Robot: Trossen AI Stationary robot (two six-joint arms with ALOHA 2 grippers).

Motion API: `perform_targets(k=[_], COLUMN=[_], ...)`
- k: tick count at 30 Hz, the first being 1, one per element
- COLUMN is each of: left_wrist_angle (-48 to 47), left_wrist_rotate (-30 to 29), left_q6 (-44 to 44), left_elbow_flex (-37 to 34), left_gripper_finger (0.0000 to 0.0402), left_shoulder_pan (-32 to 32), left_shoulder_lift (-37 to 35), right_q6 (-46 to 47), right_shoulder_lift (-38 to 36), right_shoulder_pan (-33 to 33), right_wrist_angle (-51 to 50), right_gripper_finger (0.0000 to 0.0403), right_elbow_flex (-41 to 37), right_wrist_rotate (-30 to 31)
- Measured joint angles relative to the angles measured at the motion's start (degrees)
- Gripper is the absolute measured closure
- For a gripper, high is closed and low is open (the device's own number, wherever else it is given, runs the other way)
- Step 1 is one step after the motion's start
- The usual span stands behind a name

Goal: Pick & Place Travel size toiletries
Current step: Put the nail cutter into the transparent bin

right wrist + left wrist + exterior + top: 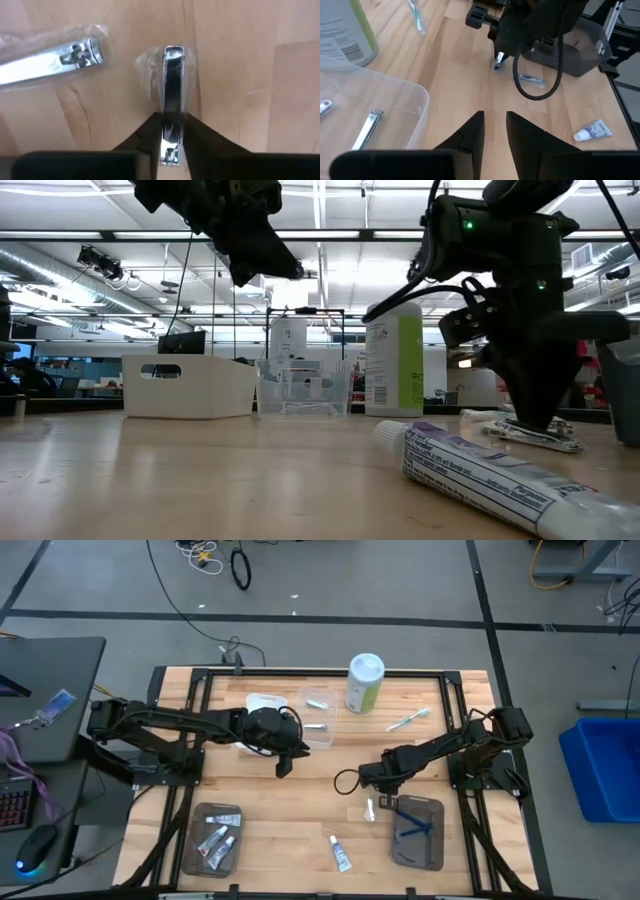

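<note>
Nearest the low camera lies a white toothpaste tube (pixel 490 470) on the desk (pixel 200 480). From above, the right gripper (pixel 372 802) sits low beside the grey tray (pixel 432 845); the left gripper (pixel 283 765) hovers mid-desk, fingers (pixel 470 137) slightly parted, empty. Right wrist: fingers (pixel 150 132) clamp a wrapped nail clipper (pixel 172 95); another clipper (pixel 50 60) lies near.

Four tubes (pixel 217 838), one toothbrush (pixel 408 720), two razors (pixel 413 827), four nail clippers (pixel 172 95), four trays (pixel 212 840), one canister (pixel 364 683).

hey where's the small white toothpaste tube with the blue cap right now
In the high view the small white toothpaste tube lies on the wooden table, front centre, between the two grey trays.
</note>
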Motion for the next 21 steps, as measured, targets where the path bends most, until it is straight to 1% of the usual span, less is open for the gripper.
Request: perform_targets(k=[3,4,7,11,15,18,20,21], left_wrist_angle=[0.1,0.1,0.2,0.2,0.2,0.2,0.1,0.1], left_wrist_rotate=[-0.5,-1.4,-4.1,-6.3,-5.3,-4.8,-4.1,-2.6], left_q6=[0.2,0.4,0.8,2.9,10.3,12.8,14.3,15.1], left_elbow_flex=[0.0,0.0,0.0,0.0,0.0,0.0,0.0,0.0], left_gripper_finger=[0.0315,0.0315,0.0315,0.0314,0.0314,0.0314,0.0314,0.0314], left_shoulder_pan=[0.0,0.0,0.0,0.0,0.0,0.0,0.0,0.0], left_shoulder_lift=[0.0,0.0,0.0,0.0,0.0,0.0,0.3,0.6], right_q6=[2.4,2.9,3.7,1.1,-3.4,-3.8,-4.6,-5.0], right_shoulder_lift=[0.2,0.3,0.2,0.1,0.1,0.1,0.1,0.1], right_shoulder_pan=[-0.1,-0.2,-0.5,-0.6,-0.8,-1.1,-1.1,-1.1], right_wrist_angle=[-0.8,-1.0,-0.7,1.0,7.4,13.8,15.0,15.0], right_gripper_finger=[0.0354,0.0355,0.0355,0.0351,0.035,0.0349,0.0349,0.0349], right_elbow_flex=[1.1,2.2,6.4,12.3,15.2,15.2,15.2,15.2], right_wrist_rotate=[-0.9,-1.7,-1.5,3.7,6.8,5.9,5.4,5.8])
